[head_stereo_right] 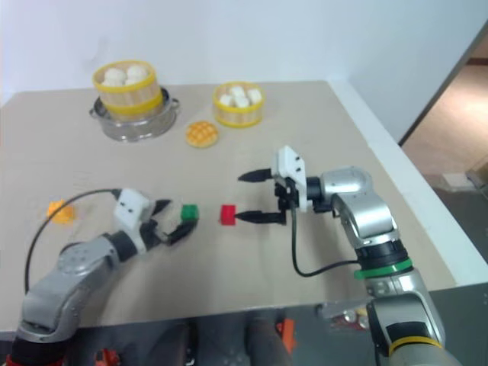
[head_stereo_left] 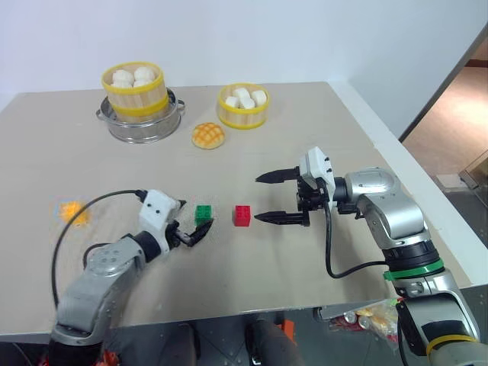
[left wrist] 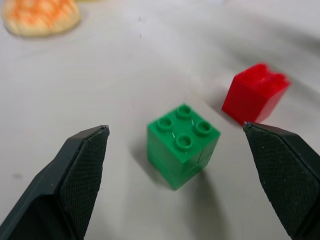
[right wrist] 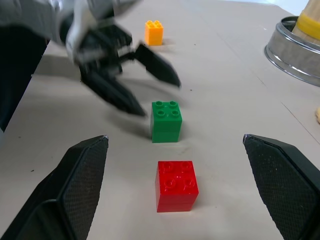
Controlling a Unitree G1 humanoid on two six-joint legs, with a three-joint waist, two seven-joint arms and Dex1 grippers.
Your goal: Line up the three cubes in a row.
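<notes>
Green cube [head_stereo_left: 203, 214] and red cube [head_stereo_left: 242, 215] side by side, lower centre of bench [head_stereo_left: 320, 137]; orange-yellow cube [head_stereo_left: 75, 212] well apart, far left. Left end effector [head_stereo_left: 191, 226] released, just beside green cube. Right end effector [head_stereo_left: 267, 197] released, near red cube.

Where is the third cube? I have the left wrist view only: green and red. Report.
Observer: The orange-yellow cube sits alone near the table's left edge, well apart from the green cube.
Operator: Report the right gripper.
Observer: The right gripper is open and empty, pointing at the red cube from its right.
Operator: Name the far side's contents.
Observer: Two steamer baskets of white buns.
</notes>
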